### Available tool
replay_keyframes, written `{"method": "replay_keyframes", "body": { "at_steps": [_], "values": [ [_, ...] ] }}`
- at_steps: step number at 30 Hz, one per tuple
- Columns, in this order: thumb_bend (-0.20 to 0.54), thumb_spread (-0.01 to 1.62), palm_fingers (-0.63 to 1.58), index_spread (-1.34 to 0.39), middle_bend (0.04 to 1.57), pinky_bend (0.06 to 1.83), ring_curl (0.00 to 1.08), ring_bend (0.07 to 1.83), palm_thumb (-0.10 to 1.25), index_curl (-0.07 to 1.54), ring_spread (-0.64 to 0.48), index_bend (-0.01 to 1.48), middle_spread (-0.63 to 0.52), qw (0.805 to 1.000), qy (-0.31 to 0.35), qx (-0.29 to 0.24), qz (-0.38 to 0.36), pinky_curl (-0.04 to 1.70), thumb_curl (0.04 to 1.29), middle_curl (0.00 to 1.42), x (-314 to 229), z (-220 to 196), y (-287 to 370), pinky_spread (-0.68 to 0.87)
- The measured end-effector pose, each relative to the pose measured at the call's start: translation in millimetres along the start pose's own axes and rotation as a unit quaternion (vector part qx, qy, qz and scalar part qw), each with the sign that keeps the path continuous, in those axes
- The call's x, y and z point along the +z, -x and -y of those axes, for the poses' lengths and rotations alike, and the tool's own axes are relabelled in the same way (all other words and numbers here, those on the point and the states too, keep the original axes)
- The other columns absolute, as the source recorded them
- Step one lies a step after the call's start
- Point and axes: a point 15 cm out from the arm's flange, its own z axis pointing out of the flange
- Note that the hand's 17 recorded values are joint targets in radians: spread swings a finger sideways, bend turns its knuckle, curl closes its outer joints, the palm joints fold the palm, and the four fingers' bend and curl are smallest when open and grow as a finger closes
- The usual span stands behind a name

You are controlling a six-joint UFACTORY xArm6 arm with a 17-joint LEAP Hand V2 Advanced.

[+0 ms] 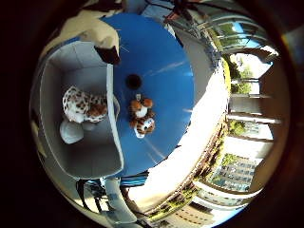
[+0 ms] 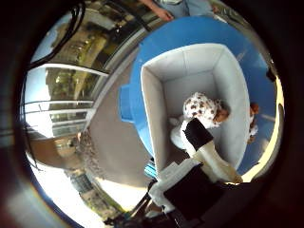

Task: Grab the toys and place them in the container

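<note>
A white plush toy with brown spots [image 1: 83, 105] lies inside the white container [image 1: 76, 59], next to a round white soft thing [image 1: 71, 132]. The container stands on a round blue table [image 1: 161, 61]. An orange striped tiger toy [image 1: 141, 117] lies on the table just outside the container's wall. My hand [image 2: 205, 161] hangs above the container. One pale finger with a black tip [image 2: 196, 132] reaches out straight over the spotted toy, well above it. The hand holds nothing.
The table has a dark round hole [image 1: 133, 81] at its middle, close to the tiger. A person's arm [image 2: 159, 10] shows past the table's far side. Paved floor, glass walls and railings surround the table.
</note>
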Motion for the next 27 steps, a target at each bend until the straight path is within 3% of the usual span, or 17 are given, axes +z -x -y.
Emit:
{"method": "replay_keyframes", "body": {
  "at_steps": [5,7,13,27],
  "values": [
    [-0.029,1.11,0.08,-0.36,0.22,0.84,0.29,0.59,0.66,0.37,0.30,0.15,0.08,0.999,0.013,0.037,-0.003,0.53,0.42,0.38,-5,-28,-71,0.51],
    [-0.032,1.11,0.14,-0.25,0.21,0.82,0.30,0.61,0.65,0.37,0.30,0.17,0.08,0.998,0.023,0.058,-0.012,0.51,0.41,0.38,2,-36,-100,0.51],
    [-0.033,1.12,0.18,-0.08,0.20,0.79,0.30,0.63,0.62,0.34,0.30,0.16,0.12,0.991,0.089,0.098,-0.003,0.48,0.40,0.38,69,-43,-147,0.53],
    [-0.033,1.13,0.20,0.04,0.20,0.81,0.31,0.65,0.57,0.29,0.31,0.15,0.14,0.977,0.174,0.122,0.024,0.43,0.38,0.37,192,-50,-168,0.52]
  ]
}}
